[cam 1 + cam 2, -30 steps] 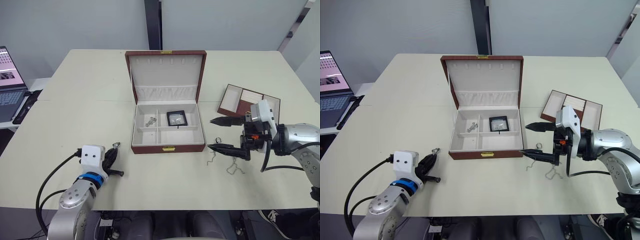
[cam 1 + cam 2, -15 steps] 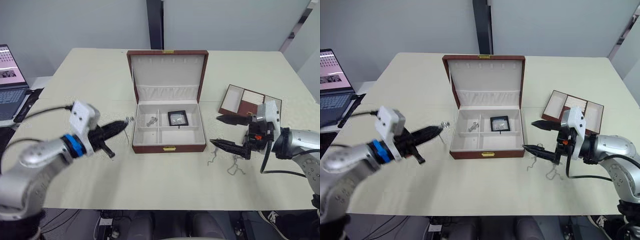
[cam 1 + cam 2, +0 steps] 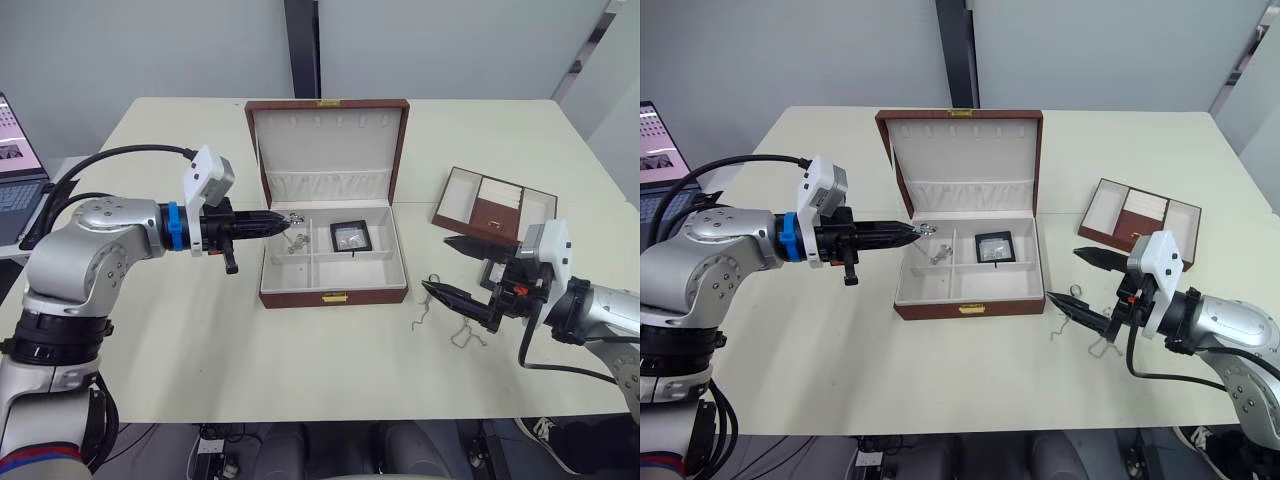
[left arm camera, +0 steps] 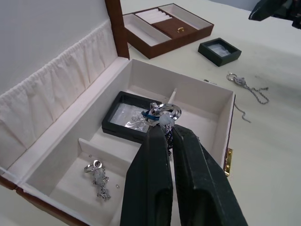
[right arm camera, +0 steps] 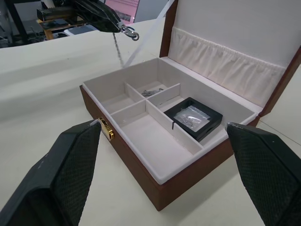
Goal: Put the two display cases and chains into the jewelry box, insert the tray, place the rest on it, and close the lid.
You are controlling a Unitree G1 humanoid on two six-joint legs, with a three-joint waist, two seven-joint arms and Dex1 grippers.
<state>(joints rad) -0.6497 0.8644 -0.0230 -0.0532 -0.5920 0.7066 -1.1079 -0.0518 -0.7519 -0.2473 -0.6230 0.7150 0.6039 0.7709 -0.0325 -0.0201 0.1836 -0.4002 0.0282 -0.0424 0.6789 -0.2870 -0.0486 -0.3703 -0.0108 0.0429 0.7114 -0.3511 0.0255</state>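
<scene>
1. The jewelry box (image 3: 333, 262) sits at the centre of the left eye view, a rectangular reddish-brown wood-look case with smooth cream lining, thin cream dividers and a small gold clasp on its front wall. Its lid (image 3: 326, 150) stands upright behind it, cream inside with a gathered fabric pocket. One display case (image 3: 349, 236), a flat black square frame with a clear window, lies in the upper right compartment. A thin silver chain (image 3: 298, 243) lies in the upper left compartment.
2. In the same view the left gripper (image 3: 284, 222) reaches in from the left edge, its tapered black fingers pinched together on a chain with a ring clasp (image 3: 293, 218) over the box's upper left corner. The right gripper (image 3: 447, 268), at lower right, has its fingers spread wide apart over two loose chains (image 3: 452, 325) on the pale matte table (image 3: 200, 330). The shallow tray (image 3: 495, 207) lies right of the box.
3. The right eye view shows the same layout, with a laptop (image 3: 660, 160) at the far left edge.
4. In the left wrist view the smooth black fingers (image 4: 150, 188) clamp the silver ring clasp and chain above the framed case. A second display case (image 4: 219, 51) lies on the table at upper right, near the tray's ridged ring-roll.
5. In the right wrist view the textured black fingers (image 5: 70, 174) stand far apart at either bottom corner, facing the open box.
</scene>
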